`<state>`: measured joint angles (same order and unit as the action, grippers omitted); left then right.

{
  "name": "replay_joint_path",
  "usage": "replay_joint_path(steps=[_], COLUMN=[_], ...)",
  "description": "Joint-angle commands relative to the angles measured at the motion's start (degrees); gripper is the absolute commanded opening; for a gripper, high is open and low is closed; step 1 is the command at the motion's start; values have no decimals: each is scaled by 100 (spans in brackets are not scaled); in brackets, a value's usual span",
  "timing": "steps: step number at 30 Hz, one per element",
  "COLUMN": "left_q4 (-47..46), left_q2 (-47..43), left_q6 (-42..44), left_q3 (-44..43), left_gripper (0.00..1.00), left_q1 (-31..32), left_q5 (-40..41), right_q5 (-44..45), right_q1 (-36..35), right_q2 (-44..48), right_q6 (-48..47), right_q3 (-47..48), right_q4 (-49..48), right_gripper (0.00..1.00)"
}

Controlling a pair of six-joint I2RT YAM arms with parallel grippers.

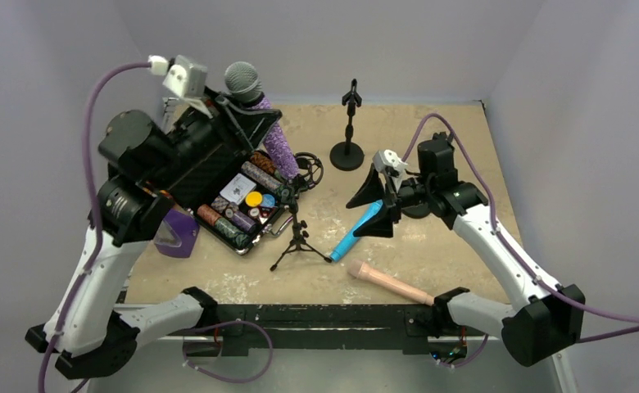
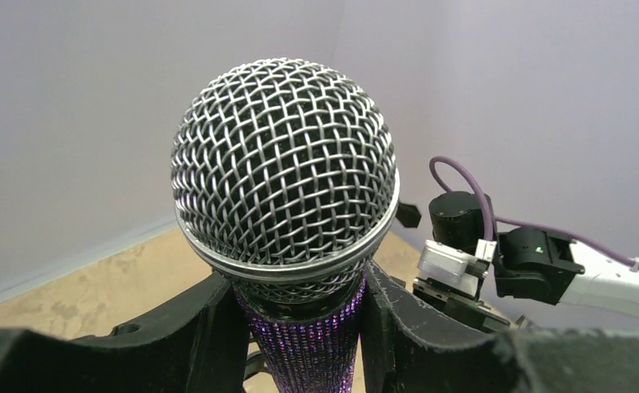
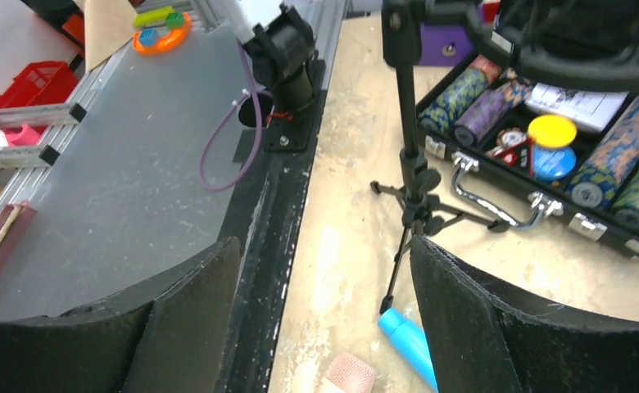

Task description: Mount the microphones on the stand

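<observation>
My left gripper (image 1: 246,110) is shut on the glittery purple microphone (image 1: 279,143), held off the table above the case, tilted, grey mesh head (image 1: 242,80) at the far end. In the left wrist view the head (image 2: 283,164) fills the frame and both fingers (image 2: 193,327) press the purple body (image 2: 308,348). A black tripod stand (image 1: 298,233) with a ring holder stands just below it. A round-base stand (image 1: 348,131) stands behind. The blue microphone (image 1: 355,232) and the peach-pink one (image 1: 390,282) lie on the table. My right gripper (image 1: 373,206) is open over the blue one's far end (image 3: 410,340).
An open black case (image 1: 192,168) of poker chips lies left of the tripod, but right of it in the right wrist view (image 3: 595,225). A purple object (image 1: 179,233) sits by its near corner. The pink microphone's handle end lies close to the black front rail (image 3: 275,246).
</observation>
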<state>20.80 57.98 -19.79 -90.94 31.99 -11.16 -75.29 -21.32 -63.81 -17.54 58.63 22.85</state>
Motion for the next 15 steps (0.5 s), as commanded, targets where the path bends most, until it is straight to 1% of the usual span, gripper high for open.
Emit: replay_joint_path(steps=[1,6,15], left_q4=[681,765,487], left_q2=[719,1199,1543], left_q6=[827,1218,1207], left_q3=[-612,-929,-1008], left_gripper=[0,0,0], left_q1=[-18,-9,-15], left_q5=[-342,-388,-468], right_q5=[-438,-321,-267], right_q1=[2,1,6], right_q2=[-5,-57,-150], right_q6=[-675,-892,-905], right_q3=[-267,-347,-383], right_q4=[-490,-451,-527], right_gripper=[79,78,78])
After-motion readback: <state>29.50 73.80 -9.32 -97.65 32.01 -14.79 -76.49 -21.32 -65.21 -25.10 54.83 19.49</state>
